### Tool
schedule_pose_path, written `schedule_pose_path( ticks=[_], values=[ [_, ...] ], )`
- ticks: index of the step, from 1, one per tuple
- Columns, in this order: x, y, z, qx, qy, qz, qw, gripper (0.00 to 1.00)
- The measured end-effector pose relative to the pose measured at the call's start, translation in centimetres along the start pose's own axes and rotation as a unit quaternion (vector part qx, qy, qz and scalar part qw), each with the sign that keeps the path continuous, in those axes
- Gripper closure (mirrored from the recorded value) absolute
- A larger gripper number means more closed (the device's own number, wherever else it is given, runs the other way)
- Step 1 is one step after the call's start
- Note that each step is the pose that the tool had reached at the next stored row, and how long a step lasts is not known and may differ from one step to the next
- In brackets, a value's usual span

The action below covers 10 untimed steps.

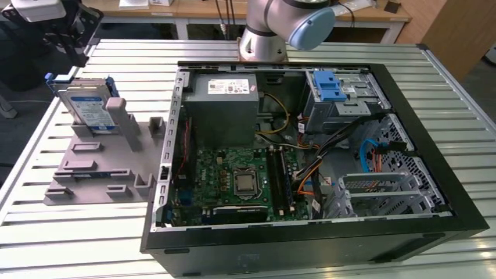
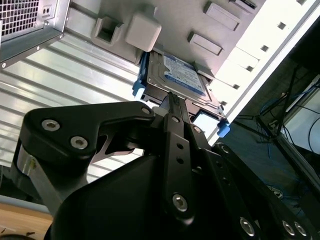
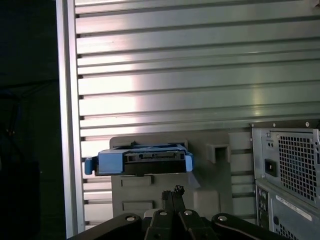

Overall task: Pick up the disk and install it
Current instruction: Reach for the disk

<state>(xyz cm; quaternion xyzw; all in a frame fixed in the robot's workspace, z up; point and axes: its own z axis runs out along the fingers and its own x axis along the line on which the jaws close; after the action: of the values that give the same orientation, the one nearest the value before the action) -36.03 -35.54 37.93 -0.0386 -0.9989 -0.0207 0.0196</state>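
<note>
The disk, at the exterior view's upper left, shows silver metal, a smooth label and blue plastic rails. Its fixture is matt grey plastic. The desk is ribbed, shiny aluminium. The computer case is matt black.

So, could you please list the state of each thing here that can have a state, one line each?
disk: standing on edge in the grey fixture, not held.
tool: shut, empty, apart from the disk.
computer case: lying on its side, side panel off.
processor: bare, no cooler on it.
drive cage: mounted inside the case.
</note>
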Motion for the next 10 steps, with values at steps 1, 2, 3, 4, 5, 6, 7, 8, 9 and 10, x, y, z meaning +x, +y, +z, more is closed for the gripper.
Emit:
schedule_pose_path(
  ticks=[1, 2, 3, 4, 5, 6, 7, 8, 9, 10],
  values=[
    [0.11, 0.05, 0.01, 0.0000, 0.0000, 0.000, 1.0000, 0.89],
    [0.22, 0.10, 0.02, 0.0000, 0.0000, 0.000, 1.0000, 0.89],
    [0.34, 0.14, 0.03, 0.0000, 0.0000, 0.000, 1.0000, 0.89],
    [0.46, 0.19, 0.04, 0.0000, 0.0000, 0.000, 1.0000, 0.89],
    [0.58, 0.25, 0.06, 0.0000, 0.0000, 0.000, 1.0000, 0.89],
    [0.69, 0.30, 0.07, 0.0000, 0.0000, 0.000, 1.0000, 0.89],
    [0.81, 0.34, 0.09, 0.0000, 0.0000, 0.000, 1.0000, 0.89],
    [0.92, 0.39, 0.11, 0.0000, 0.0000, 0.000, 1.0000, 0.89],
    [1.02, 0.44, 0.11, 0.0000, 0.0000, 0.000, 1.0000, 0.89],
    [1.13, 0.48, 0.13, 0.0000, 0.0000, 0.000, 1.0000, 0.89]
  ],
)
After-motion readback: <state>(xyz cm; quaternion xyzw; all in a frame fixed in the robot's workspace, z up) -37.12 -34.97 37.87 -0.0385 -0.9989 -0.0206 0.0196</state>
